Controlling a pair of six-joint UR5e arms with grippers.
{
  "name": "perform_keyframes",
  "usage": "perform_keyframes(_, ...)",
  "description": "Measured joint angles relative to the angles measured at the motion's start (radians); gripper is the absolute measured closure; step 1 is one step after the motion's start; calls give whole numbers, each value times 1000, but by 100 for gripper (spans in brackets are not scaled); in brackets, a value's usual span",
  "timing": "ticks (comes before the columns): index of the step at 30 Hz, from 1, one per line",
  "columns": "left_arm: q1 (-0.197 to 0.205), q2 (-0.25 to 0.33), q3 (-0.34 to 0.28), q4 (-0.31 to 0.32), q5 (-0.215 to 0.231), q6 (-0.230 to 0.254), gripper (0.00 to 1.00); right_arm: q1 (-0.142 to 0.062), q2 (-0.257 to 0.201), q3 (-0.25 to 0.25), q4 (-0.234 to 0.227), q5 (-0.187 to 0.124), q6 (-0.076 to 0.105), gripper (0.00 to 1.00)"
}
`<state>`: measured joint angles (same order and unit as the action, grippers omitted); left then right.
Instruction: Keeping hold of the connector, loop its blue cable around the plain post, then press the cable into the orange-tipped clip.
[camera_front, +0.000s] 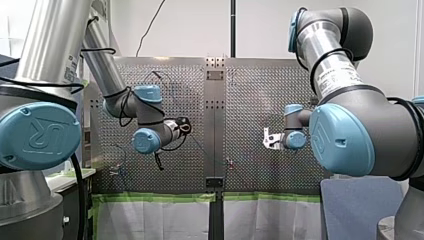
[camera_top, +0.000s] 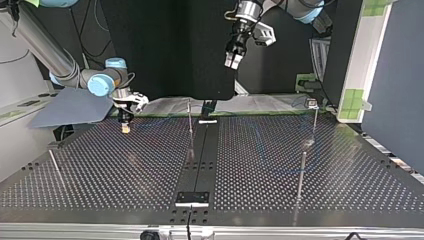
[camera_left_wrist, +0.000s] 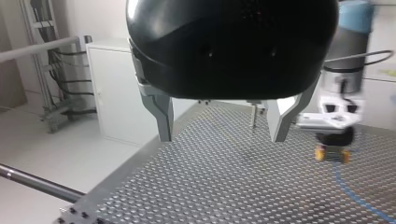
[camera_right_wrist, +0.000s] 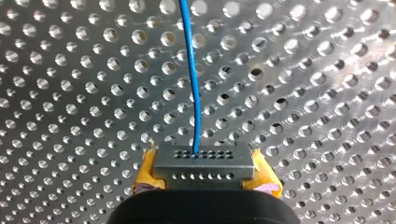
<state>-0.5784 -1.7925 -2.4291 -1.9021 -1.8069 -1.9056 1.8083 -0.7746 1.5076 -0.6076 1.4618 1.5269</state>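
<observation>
Yellow-padded, the right claw (camera_top: 125, 128) sat low over the perforated counter (camera_right_wrist: 303, 93) at the top view's left, gripping the grey connector (camera_right_wrist: 204, 161) by its two ends. From the connector the blue cable (camera_right_wrist: 192, 79) ran straight ahead across the holes. The left claw (camera_left_wrist: 223, 137) hung high above the counter's far side, its metal fingers (camera_left_wrist: 163, 116) spread wide.

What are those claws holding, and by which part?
My right gripper pinches the grey connector by its two ends between yellow pads; its blue cable runs free ahead. My left gripper is open and empty.
</observation>
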Motion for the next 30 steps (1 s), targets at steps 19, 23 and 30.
perform_keyframes(19, -9, -177, -165, 33, -7, 2, 0, -1, -42, 11, 18, 37, -6, 100)
perform_keyframes(23, -11, -191, -170, 29, -5, 2, 0, -2, -41, 12, 18, 37, -6, 100)
perform_keyframes(30, -11, -193, -170, 29, -4, 2, 0, -2, -41, 12, 18, 37, -6, 100)
